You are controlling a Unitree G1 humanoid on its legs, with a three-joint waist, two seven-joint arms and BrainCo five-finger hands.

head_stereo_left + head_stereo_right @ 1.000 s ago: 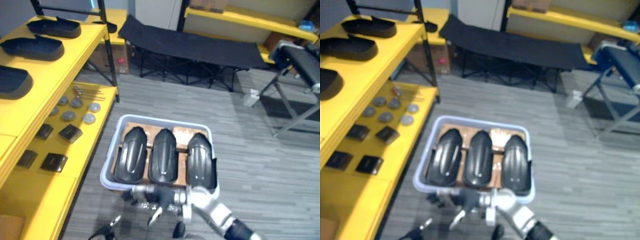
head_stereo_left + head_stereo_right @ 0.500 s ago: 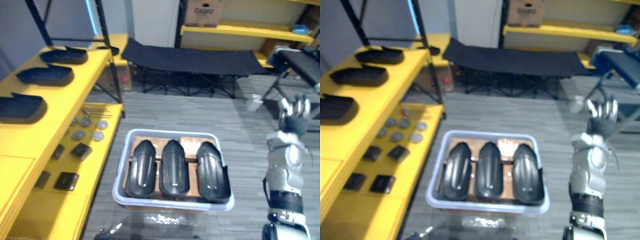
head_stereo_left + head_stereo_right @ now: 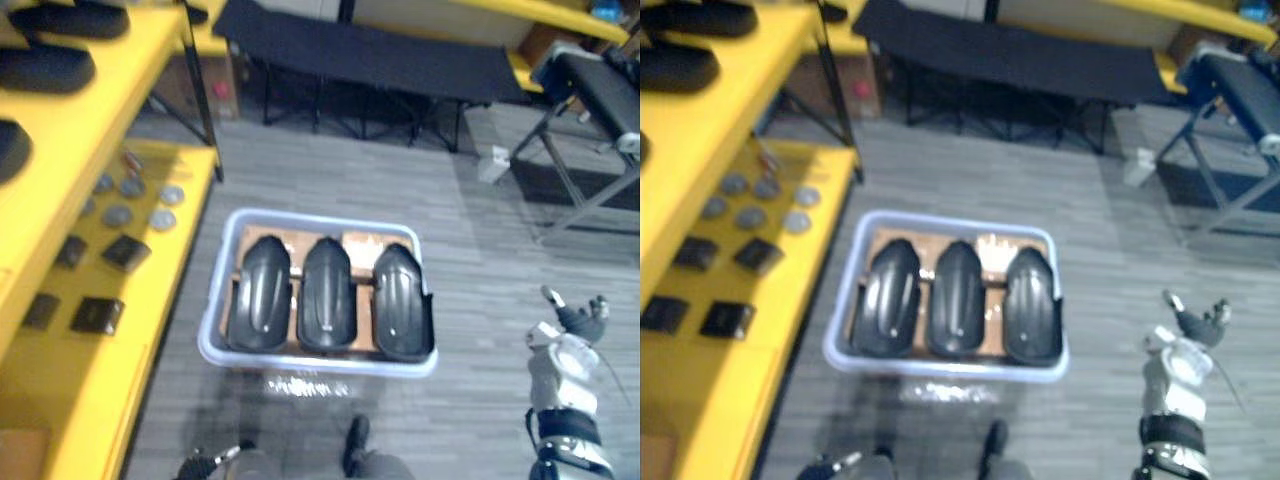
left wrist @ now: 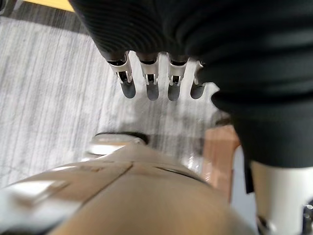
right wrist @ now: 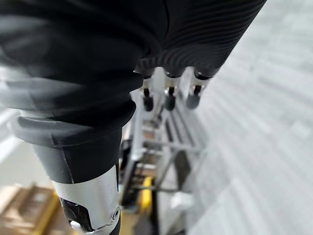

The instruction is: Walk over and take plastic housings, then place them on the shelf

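Down comes my right hand point(image 3: 572, 325) since half a second ago: it was raised past the far edge of the bin, and now it sits low at the right, level with the bin's near half, while the head camera has also tipped down, so the whole scene has shifted. Starting at the left, the yellow shelf point(image 3: 60, 190) carries shelf-top housings point(image 3: 45, 68) on its upper level, and grey discs point(image 3: 120, 215) with flat black squares point(image 3: 125, 252) on the level below. My left hand point(image 4: 149, 78) shows in its wrist camera with fingers straight and apart, hanging over the grey floor point(image 3: 330, 170) and holding nothing. Just right of the shelf stands the pale bin point(image 3: 212, 300) on the floor, and the three black housings point(image 3: 326, 295) lie in it side by side on a brown board, untouched by either hand. Beyond the bin a black cot point(image 3: 370, 55) stretches across the back. Further right, a bench point(image 3: 600, 95) on a metal frame stands near the corner. My right hand is well apart from the bin, over bare floor; its wrist camera shows the fingers point(image 5: 169, 95) stretched out and empty.
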